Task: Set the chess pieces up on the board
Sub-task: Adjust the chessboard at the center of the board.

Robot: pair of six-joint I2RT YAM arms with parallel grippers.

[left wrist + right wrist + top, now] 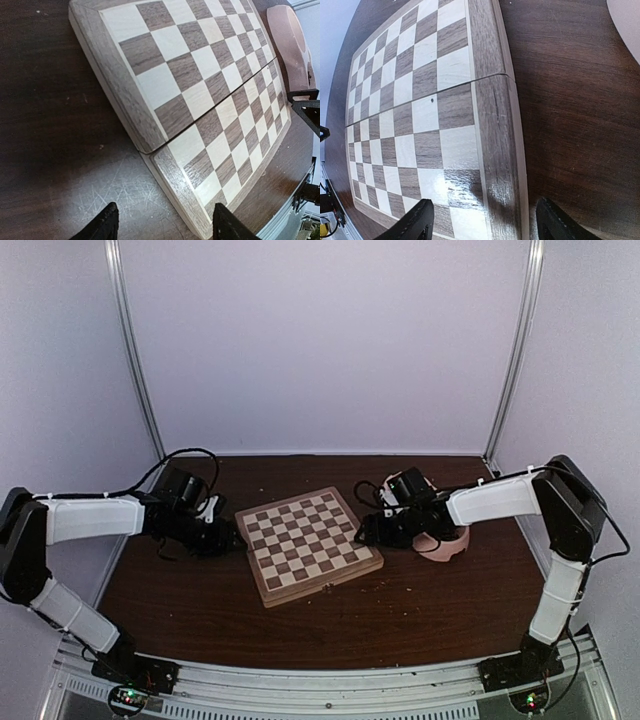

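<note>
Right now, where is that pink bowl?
In the overhead view the pink bowl sits on the right side of the table, just right of the chessboard and apart from it.

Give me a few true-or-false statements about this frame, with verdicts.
1. The board lies flat with no pieces on its squares. True.
2. The left gripper holds a dark piece. False: it is open and empty.
3. The pink bowl sits on the right gripper's side of the board. True.
4. Both grippers are at the same edge of the board. False: the right gripper is at the opposite edge.
</note>
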